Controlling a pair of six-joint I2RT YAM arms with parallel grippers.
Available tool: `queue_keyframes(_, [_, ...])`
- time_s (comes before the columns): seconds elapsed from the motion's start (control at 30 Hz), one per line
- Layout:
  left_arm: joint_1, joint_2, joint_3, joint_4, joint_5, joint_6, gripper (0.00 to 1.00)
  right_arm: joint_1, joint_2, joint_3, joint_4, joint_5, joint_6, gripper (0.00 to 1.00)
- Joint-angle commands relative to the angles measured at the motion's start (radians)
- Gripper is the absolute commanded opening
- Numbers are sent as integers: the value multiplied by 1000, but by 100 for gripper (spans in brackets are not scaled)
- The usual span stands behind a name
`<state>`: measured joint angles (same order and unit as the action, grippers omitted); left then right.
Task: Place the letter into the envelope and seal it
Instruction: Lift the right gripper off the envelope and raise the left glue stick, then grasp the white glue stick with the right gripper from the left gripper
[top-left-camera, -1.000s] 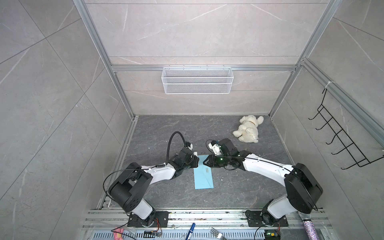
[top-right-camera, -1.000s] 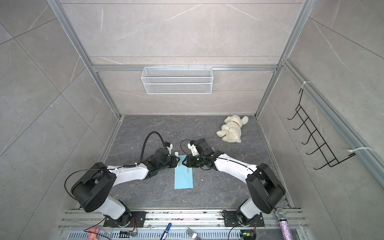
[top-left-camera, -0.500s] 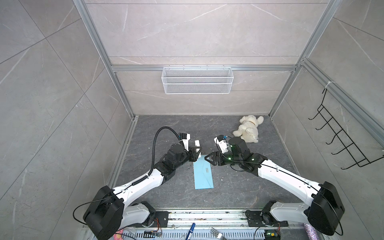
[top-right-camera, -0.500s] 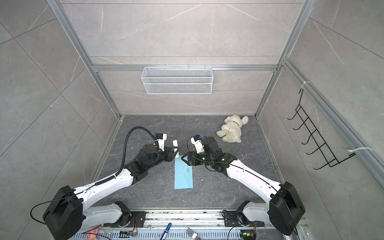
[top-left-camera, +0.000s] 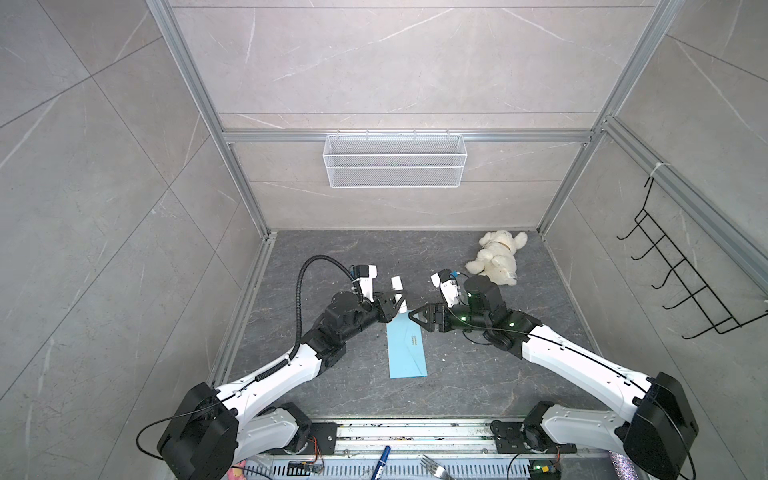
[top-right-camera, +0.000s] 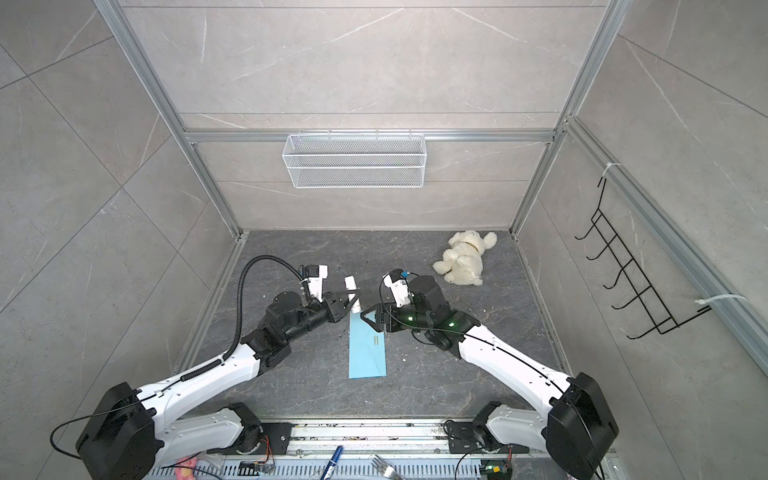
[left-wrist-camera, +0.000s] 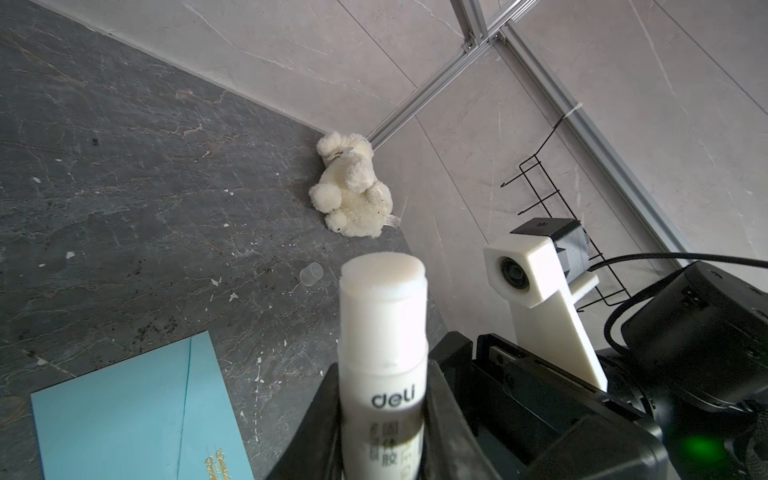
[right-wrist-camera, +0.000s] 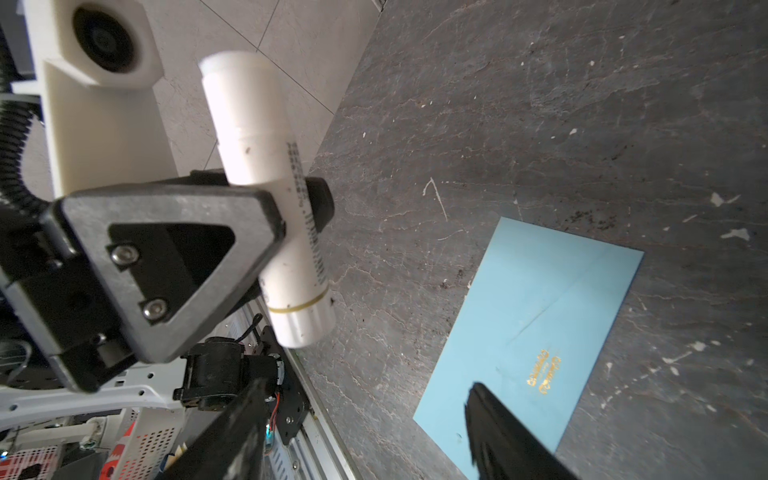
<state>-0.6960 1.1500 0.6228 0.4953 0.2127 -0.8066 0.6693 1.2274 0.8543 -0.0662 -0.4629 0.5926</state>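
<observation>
Both top views: the envelope (top-left-camera: 407, 351) (top-right-camera: 368, 353) lies flat on the dark table (top-left-camera: 332, 257), roughly midway between the two arms, long axis running away from the robot's base. The left hand (top-left-camera: 390, 305) sits at its far end, clamped on a white glue stick (top-left-camera: 397, 286) that stands roughly upright with its bare end up. The right hand (top-left-camera: 417, 323) faces it from the opposite side, just over the envelope's far right edge; whether it touches the paper cannot be told. A plush toy (top-left-camera: 496, 259) lies near the far right corner, well apart from the envelope. Left wrist view: both fingers (left-wrist-camera: 444, 415) press the sides of the glue stick (left-wrist-camera: 382, 332), which is uncapped; a small clear cap (left-wrist-camera: 311, 274) lies on the table between stick and plush toy (left-wrist-camera: 353, 187). One end of the envelope (left-wrist-camera: 124, 407) shows, with gold print. Right wrist view: the right hand (right-wrist-camera: 365, 390) is spread wide with nothing between its fingers (right-wrist-camera: 498, 436); one finger overlaps the envelope (right-wrist-camera: 540, 311) near the gold print (right-wrist-camera: 544, 372). The left hand (right-wrist-camera: 291, 208) grips the glue stick (right-wrist-camera: 266, 187) at mid-length.
</observation>
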Motion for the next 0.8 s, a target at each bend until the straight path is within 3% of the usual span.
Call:
queue_keyframes(0.0, [-2,-15,-1,88,23,-26,0,0,-13,-9,40,-30,9,83])
queue_keyframes(0.13, [-3,-11,0,93,33,-39,0,2,-7,-13,72,-42,16,73])
queue_keyframes(0.77, [-2,-18,2,122,67,-88,0,65,60,60,146,-59,4,52])
